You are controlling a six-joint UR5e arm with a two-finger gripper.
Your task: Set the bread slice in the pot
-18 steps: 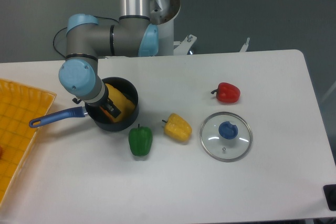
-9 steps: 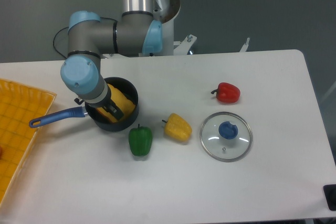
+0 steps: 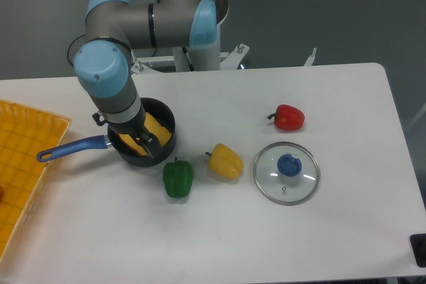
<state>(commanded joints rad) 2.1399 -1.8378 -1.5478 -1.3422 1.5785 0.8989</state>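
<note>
One flat yellow bread slice [image 3: 158, 130] inside round dark pot [image 3: 167, 114]; end effector [image 3: 144, 145] grip indiscernible.

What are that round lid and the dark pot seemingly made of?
The lid looks like clear glass or plastic: the table shows through it, inside a shiny metal-looking rim, with a matte blue knob. The pot looks like dark coated metal or plastic, with a glossy blue handle; I cannot tell which.
</note>
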